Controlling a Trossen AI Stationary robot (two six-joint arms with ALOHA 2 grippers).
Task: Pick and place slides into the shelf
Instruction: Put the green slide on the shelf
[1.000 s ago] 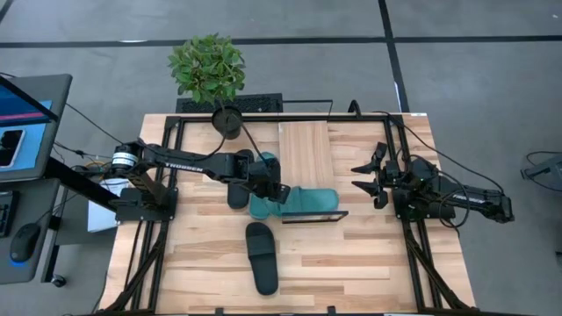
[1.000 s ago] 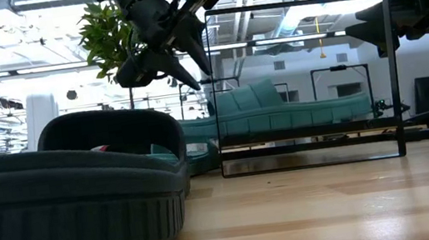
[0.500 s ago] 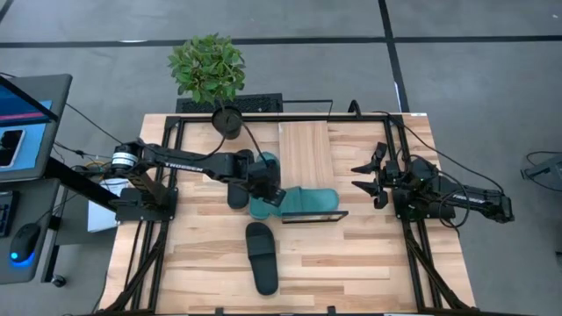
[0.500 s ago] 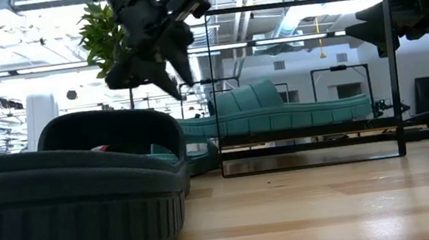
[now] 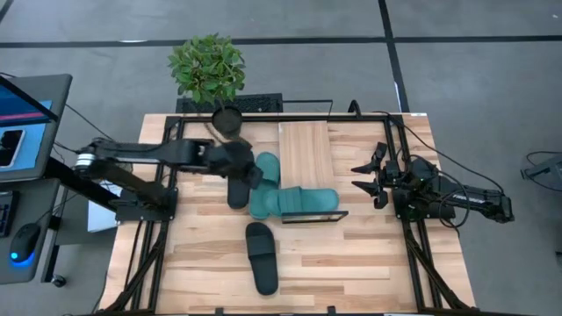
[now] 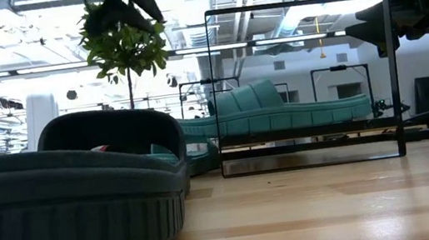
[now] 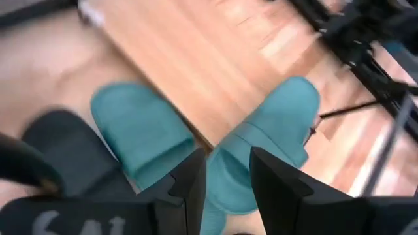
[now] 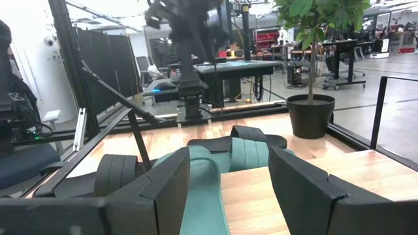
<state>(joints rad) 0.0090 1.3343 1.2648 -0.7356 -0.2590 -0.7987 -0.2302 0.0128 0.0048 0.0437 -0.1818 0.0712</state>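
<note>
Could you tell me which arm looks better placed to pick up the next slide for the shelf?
Probably the left: its gripper hangs open over the teal slide and black slide, while the right gripper waits beyond the shelf.

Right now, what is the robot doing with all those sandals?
It is putting slides on a shelf. One teal slide lies at the shelf's near end, another teal slide beside it. The left pincer hovers empty over that second one. Two black slides wait on the table. The right pincer waits, open.
</note>
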